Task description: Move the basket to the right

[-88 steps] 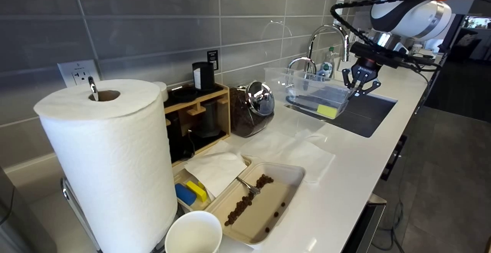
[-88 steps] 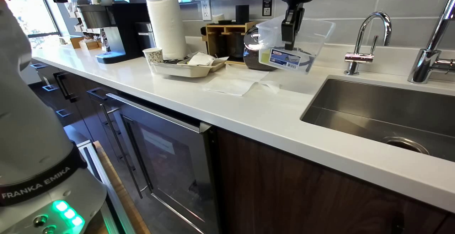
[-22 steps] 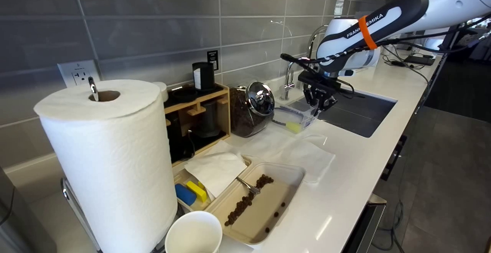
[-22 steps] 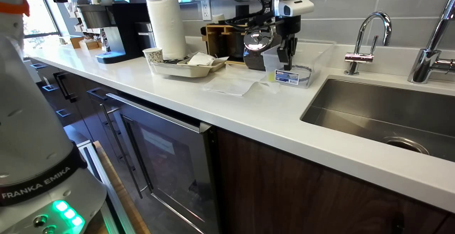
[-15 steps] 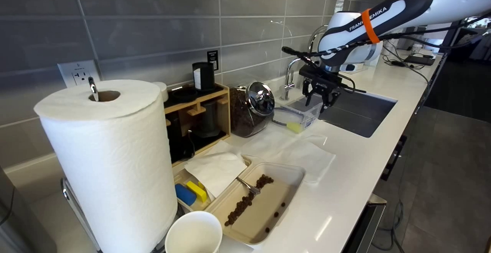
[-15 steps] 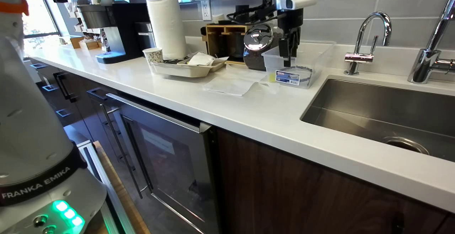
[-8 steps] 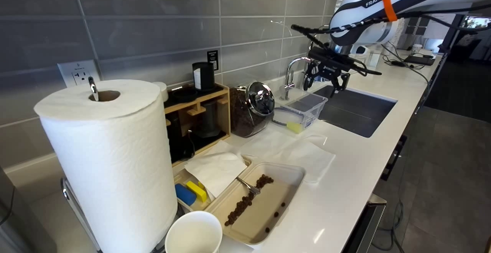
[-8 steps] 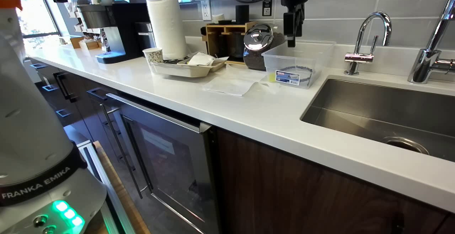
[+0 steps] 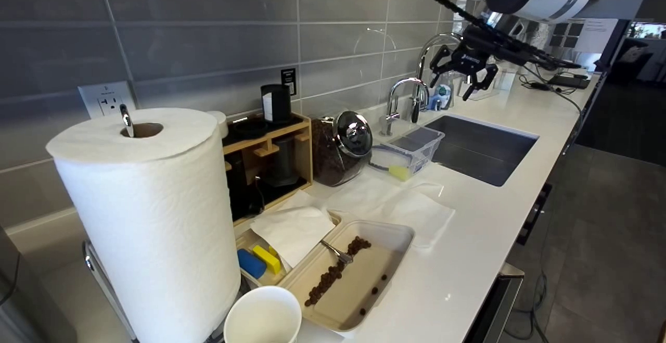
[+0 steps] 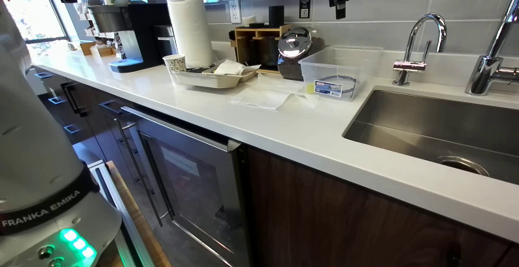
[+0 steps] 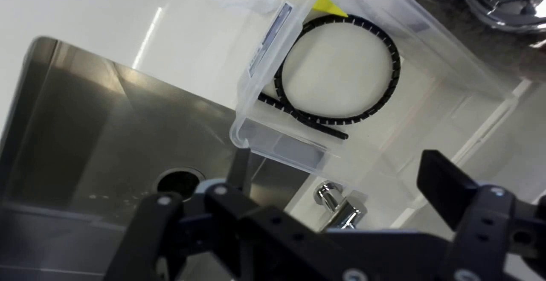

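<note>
The basket [image 10: 322, 70], a clear plastic tub with a blue label [image 10: 327, 89] on its near wall, stands upright on the bench [image 10: 292, 125]. In both exterior views it sits between a dark-filled glass jar [image 9: 333, 160] on the left and a steel sink [image 10: 405, 113] on the right, just beside the sink's edge. I cannot tell whether the basket and the jar touch. Seen from above in the wrist view, a black ribbed coil [image 11: 396, 61] lies on the basket's floor, and a yellow piece [image 11: 327, 6] shows near one corner.

The gripper [image 9: 450, 91] hangs in the air well above the basket and apart from it, its two fingers [image 11: 445, 187] spread wide.

At the far side of the bench a small chrome tap [image 10: 402, 74] stands behind the sink, with a larger tap [image 10: 480, 74] to its right. In an exterior view, white paper sheets [image 10: 261, 97] lie left of the basket. Farther left are a beige tray [image 10: 209, 81], a patterned paper cup [image 10: 175, 62] and, behind them, an upright paper roll [image 10: 189, 32]. The tray carries brown pellets [image 9: 327, 282] and a metal utensil [image 9: 341, 254]. A wooden box [image 9: 306, 161] stands near the wall, left of the jar.
</note>
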